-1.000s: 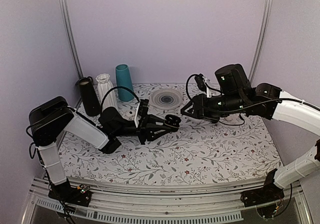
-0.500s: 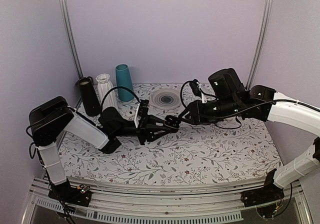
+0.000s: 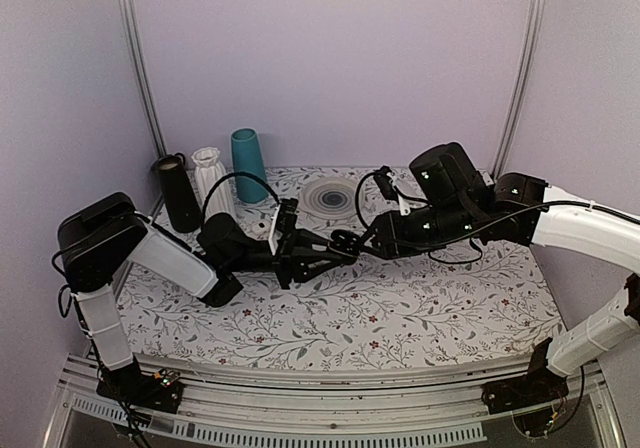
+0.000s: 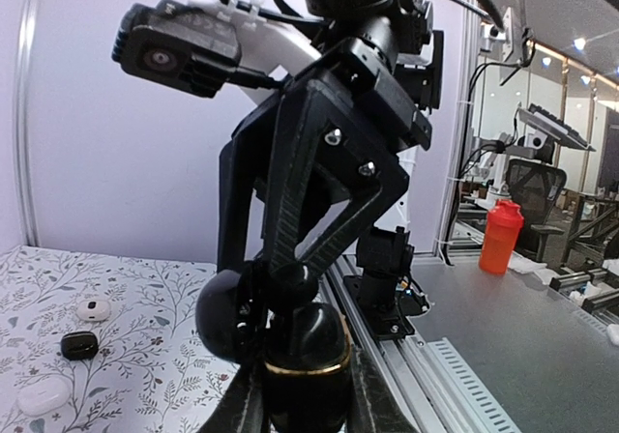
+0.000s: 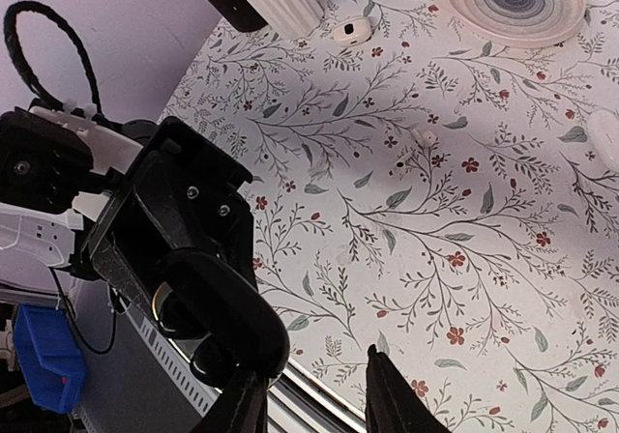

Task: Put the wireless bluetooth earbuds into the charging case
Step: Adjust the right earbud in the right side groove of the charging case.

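Note:
My left gripper is shut on the charging case, a black egg-shaped case with a gold rim, and holds it above the floral cloth. In the left wrist view the case stands between the fingers with its round lid swung open to the left. My right gripper reaches in from the right and its tips meet the case mouth. In the right wrist view its jaws stand apart, and the lid covers the left finger. No earbud shows for certain.
A black cylinder, a white ribbed vase, a teal cup and a ringed disc stand at the back. A white earbud case, a small black case and a white pebble lie on the cloth.
My right gripper has moved slightly down at the case held by my left gripper. The left arm and the case have not moved.

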Robot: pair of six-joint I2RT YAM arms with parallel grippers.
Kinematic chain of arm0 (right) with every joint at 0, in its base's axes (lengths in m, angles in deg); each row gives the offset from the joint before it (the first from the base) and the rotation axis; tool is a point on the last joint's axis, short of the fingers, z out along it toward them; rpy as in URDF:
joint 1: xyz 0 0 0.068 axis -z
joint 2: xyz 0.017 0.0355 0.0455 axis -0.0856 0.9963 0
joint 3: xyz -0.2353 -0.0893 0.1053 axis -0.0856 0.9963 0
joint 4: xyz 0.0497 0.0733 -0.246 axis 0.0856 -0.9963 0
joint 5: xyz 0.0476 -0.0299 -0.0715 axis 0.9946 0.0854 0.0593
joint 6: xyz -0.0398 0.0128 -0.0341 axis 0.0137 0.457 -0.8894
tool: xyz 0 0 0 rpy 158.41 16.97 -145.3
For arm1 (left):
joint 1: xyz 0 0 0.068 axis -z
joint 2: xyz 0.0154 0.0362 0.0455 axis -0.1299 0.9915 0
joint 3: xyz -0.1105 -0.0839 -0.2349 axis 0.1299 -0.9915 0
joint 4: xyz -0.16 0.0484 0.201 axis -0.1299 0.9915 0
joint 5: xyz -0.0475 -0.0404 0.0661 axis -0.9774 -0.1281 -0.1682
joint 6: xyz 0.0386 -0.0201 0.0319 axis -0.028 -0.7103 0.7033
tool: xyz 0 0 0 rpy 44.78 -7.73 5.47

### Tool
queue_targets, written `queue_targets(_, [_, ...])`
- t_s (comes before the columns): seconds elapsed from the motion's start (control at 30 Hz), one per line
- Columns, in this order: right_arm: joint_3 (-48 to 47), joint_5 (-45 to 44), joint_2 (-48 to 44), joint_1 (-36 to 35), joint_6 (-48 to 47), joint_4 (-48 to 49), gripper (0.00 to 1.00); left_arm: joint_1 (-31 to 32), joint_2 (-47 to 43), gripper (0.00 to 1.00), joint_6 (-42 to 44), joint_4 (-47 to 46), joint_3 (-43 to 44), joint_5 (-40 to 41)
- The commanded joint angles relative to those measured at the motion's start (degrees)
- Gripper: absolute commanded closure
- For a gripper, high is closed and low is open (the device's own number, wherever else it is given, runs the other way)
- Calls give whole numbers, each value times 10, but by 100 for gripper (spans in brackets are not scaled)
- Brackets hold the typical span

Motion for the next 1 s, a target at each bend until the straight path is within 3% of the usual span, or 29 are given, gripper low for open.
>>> queue_targets(0.0, [-13,-40,-12,-4,2,-25,65,-5,-20,100,3,-29,9,1])
queue_targets(0.43, [-14,-62,-34,-10,189,1,68,20,-34,100,152,104,3,143])
queue_targets(0.97, [20,-105,-15,-13,224,41,72,52,-46,100,239,189,26,230])
